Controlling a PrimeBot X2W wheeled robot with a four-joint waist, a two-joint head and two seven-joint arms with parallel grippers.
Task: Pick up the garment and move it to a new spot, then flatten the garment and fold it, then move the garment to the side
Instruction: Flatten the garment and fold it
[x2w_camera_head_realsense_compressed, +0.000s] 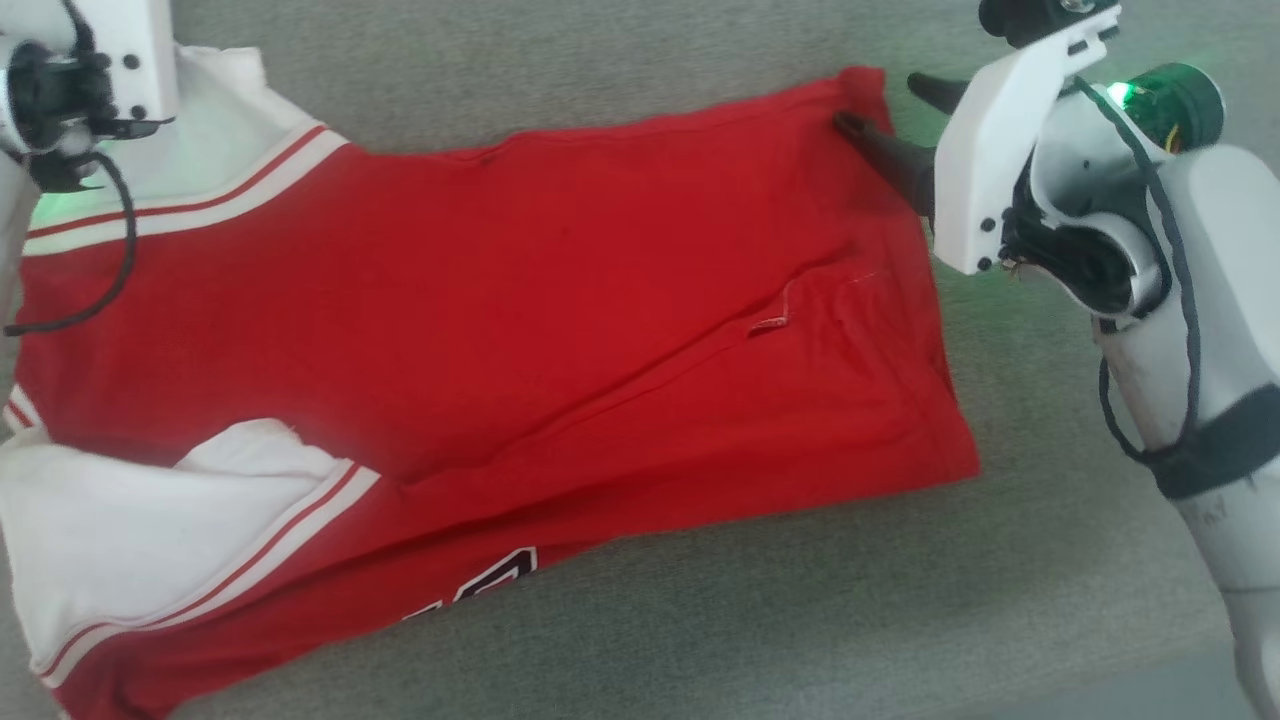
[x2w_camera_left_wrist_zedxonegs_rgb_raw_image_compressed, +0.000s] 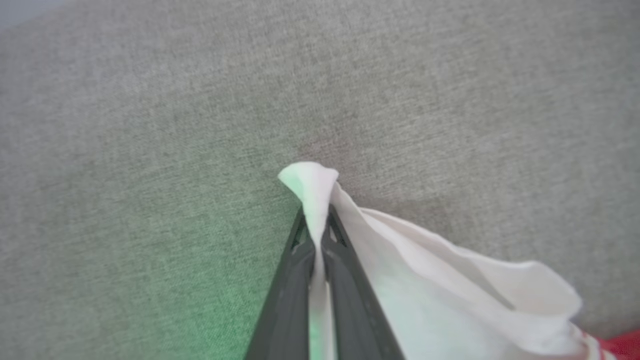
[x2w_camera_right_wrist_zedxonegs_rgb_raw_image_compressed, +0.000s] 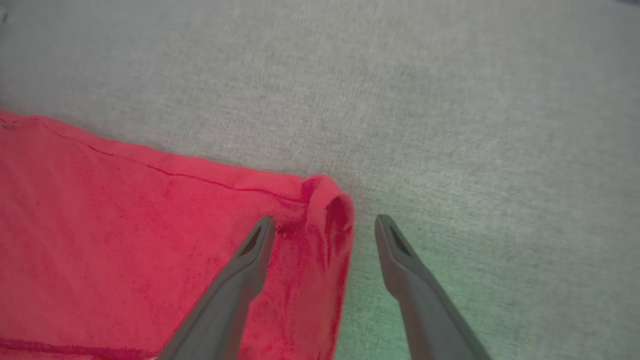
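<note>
The garment (x2w_camera_head_realsense_compressed: 520, 330), a red jersey with white sleeves and striped trim, lies spread across the grey cushion, part of a dark number showing at its near edge. My left gripper (x2w_camera_left_wrist_zedxonegs_rgb_raw_image_compressed: 316, 220) is shut on a pinch of the white sleeve (x2w_camera_left_wrist_zedxonegs_rgb_raw_image_compressed: 450, 290), which bunches up between its dark fingers. In the head view its white wrist sits over the far left sleeve (x2w_camera_head_realsense_compressed: 215, 150). My right gripper (x2w_camera_right_wrist_zedxonegs_rgb_raw_image_compressed: 325, 225) stands open astride the garment's far right corner (x2w_camera_right_wrist_zedxonegs_rgb_raw_image_compressed: 330, 210), one finger over the red cloth, the other over the cushion. The same gripper (x2w_camera_head_realsense_compressed: 895, 110) shows in the head view.
Grey fabric cushion (x2w_camera_head_realsense_compressed: 1050, 520) surrounds the garment, with bare room to the right and along the near edge. My right forearm (x2w_camera_head_realsense_compressed: 1190, 330) with its dark cable reaches in from the lower right.
</note>
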